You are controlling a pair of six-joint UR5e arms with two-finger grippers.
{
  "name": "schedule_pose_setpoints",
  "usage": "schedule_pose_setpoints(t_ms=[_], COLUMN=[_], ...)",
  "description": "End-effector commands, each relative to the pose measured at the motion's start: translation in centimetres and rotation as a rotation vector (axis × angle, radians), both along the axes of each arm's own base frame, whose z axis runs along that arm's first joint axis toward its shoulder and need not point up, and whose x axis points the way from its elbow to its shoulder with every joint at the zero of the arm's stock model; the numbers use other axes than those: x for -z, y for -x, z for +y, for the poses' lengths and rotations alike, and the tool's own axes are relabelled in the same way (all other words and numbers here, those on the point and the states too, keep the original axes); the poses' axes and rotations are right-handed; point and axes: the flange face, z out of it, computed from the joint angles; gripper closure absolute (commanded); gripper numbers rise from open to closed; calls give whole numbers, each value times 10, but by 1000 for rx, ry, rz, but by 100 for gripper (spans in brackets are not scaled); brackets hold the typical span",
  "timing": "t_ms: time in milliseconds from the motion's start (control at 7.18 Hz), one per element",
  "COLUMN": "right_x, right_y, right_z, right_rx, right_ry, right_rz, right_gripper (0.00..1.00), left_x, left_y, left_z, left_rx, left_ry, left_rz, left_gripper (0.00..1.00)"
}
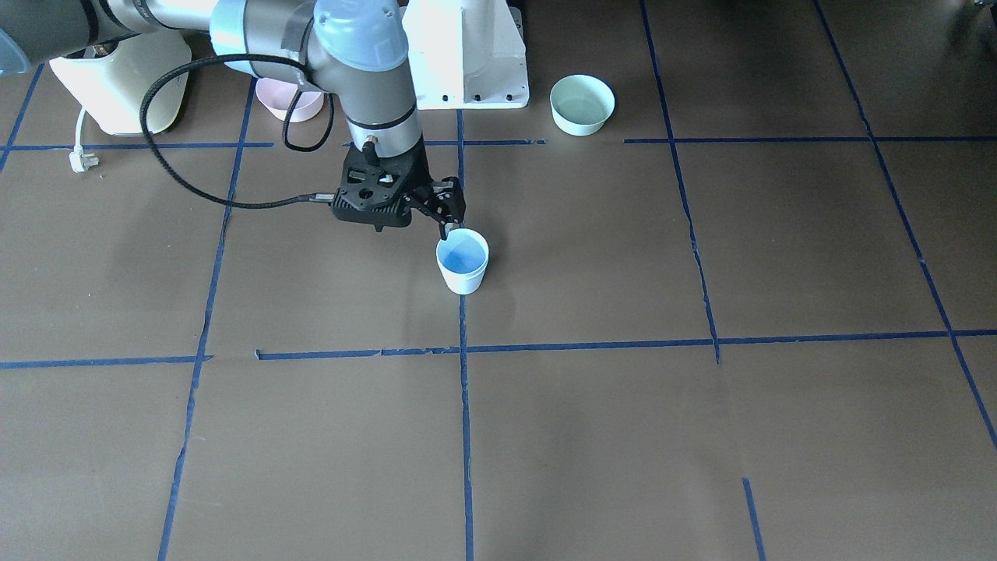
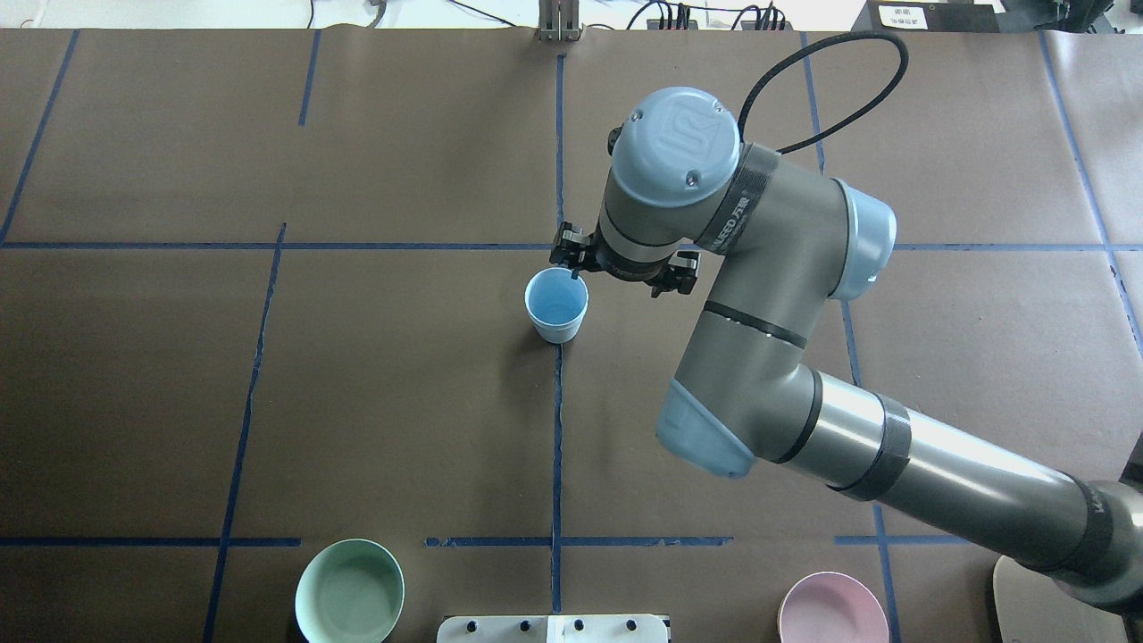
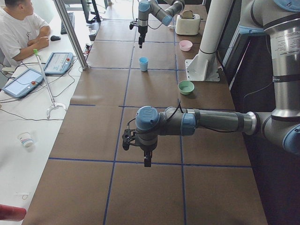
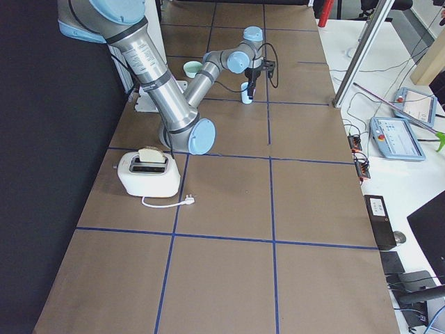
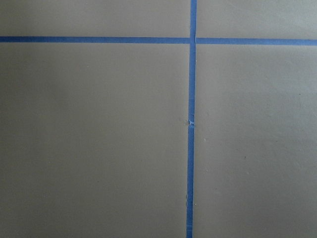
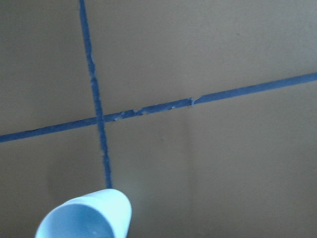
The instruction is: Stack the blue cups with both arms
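One pale blue cup (image 1: 463, 265) stands upright at the table's centre, on a blue tape line; it also shows in the overhead view (image 2: 556, 308), the left side view (image 3: 143, 64) and the right wrist view (image 6: 84, 220). I cannot tell whether a second cup is nested in it; no other blue cup shows. My right gripper (image 1: 448, 228) hangs just above the cup's rim (image 2: 571, 268), apart from it, empty, its fingers wide apart. My left gripper (image 3: 147, 161) hovers over bare table far from the cup; I cannot tell if it is open or shut.
A mint-green bowl (image 1: 582, 104) and a pink bowl (image 1: 290, 101) sit on either side of the white pedestal (image 1: 467, 54). A toaster (image 4: 147, 172) with a loose plug stands on my right side. An operator (image 3: 18, 28) sits beyond the table's far edge.
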Motion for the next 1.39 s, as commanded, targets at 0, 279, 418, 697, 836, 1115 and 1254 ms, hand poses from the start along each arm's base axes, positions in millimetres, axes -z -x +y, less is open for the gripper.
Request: schedule_pose_setpoints(t_ms=[0,279,418,697,836,1115,1254], right_x=[-113,-222,-280,-382,-425,-441,-443], right_y=[-137,-260,-322,-417,-455,-474,-474], right_z=[-39,-12,17,95,129,138,140], right_rx=[185,313,336,333,326,277,274], right_ry=[-92,-211,-240,-239,-244,-214,-204], right_rz=[11,72,78,31,32,13,15], right_gripper=[0,0,0,0,0,0,0], left_x=[-3,-6,-7,-2,-4,-20,-23], left_y=[-17,-18,-18,-19,-18,-18,-18], left_z=[-4,-4,-5,-9,-8,-4,-4], left_rx=[-49,-49,-49,-48,-47,-46,-47], left_ry=[3,9,11,0,3,44,48], left_rz=[-27,-13,-13,-12,-13,-15,-17], left_gripper=[0,0,0,0,0,0,0])
